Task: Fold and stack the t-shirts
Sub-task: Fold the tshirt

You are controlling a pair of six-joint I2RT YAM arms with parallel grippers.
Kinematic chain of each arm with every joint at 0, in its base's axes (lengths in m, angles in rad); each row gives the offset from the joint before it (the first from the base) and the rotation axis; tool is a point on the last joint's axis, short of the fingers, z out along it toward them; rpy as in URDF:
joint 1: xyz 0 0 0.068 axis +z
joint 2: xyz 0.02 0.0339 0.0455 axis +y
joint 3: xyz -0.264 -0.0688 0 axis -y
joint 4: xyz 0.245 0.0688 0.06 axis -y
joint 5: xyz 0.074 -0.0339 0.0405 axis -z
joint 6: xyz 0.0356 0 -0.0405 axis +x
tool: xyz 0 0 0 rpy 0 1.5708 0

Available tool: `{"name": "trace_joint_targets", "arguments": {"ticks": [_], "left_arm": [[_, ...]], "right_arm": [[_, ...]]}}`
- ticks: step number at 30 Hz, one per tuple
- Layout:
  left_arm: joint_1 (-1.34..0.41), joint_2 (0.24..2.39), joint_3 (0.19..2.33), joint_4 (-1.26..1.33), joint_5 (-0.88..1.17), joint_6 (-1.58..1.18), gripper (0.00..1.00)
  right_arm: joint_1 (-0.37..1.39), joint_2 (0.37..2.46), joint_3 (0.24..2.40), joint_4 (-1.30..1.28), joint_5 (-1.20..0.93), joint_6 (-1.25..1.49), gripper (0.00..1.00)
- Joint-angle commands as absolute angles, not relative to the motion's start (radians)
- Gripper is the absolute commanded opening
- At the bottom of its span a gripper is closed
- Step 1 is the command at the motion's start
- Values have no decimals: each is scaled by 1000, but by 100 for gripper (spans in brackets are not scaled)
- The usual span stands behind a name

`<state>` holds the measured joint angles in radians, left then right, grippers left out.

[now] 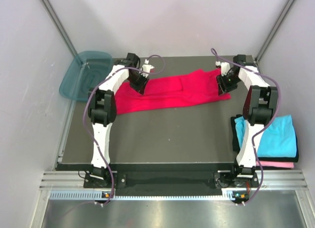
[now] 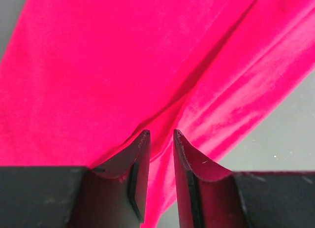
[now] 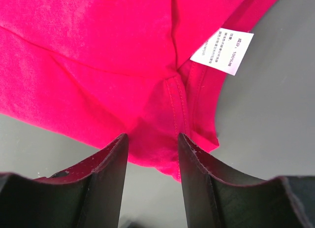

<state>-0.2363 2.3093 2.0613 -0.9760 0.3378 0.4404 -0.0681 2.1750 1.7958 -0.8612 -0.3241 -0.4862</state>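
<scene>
The red t-shirt (image 1: 172,92) lies as a long folded band across the far part of the table. My left gripper (image 1: 139,85) hangs over its left end. The left wrist view shows that gripper (image 2: 161,132) with a narrow gap between its jaws, and the red cloth (image 2: 123,65) creased just beyond the tips. My right gripper (image 1: 222,82) is over the shirt's right end. In the right wrist view this gripper (image 3: 152,136) is open, with a hemmed corner of the red cloth (image 3: 98,65) between its tips and a white tag (image 3: 222,50) beside it. A cyan t-shirt (image 1: 275,137) lies folded on a black one and a pink one (image 1: 278,164) at the right.
A teal translucent tub (image 1: 83,75) sits off the table's far left corner. The dark table (image 1: 167,134) shows bare surface in front of the red shirt. White walls close in on both sides. The cyan, black and pink pile rests beside the right arm's base.
</scene>
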Motion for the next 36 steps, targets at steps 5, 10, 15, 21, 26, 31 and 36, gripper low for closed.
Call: {"name": "trace_joint_targets", "arguments": {"ticks": [5,10,15,21,26,31,36], "left_arm": [[-245,2347,2131,-1017,390,446,31],[-250,2367,2144,-1016,380,446,31],[-250,2390,2158,-1017,387,446,31],[-253,2387,2175,-1026,410,440,30],[-253,2361,2178,-1017,405,433,30],[-253,2362,2178,-1058,423,440,31],[-253,2390,2232,-1115,454,440,31]], "right_arm": [[-64,2167,1815,-858,-342,-482,45],[-64,2172,1812,-854,-345,-476,45],[-64,2174,1818,-850,-345,-474,45],[-64,2172,1816,-853,-342,-477,45],[-64,2175,1816,-848,-342,-474,45],[-64,2180,1825,-851,-344,-471,45],[-64,2181,1822,-850,-347,-468,45]]}}
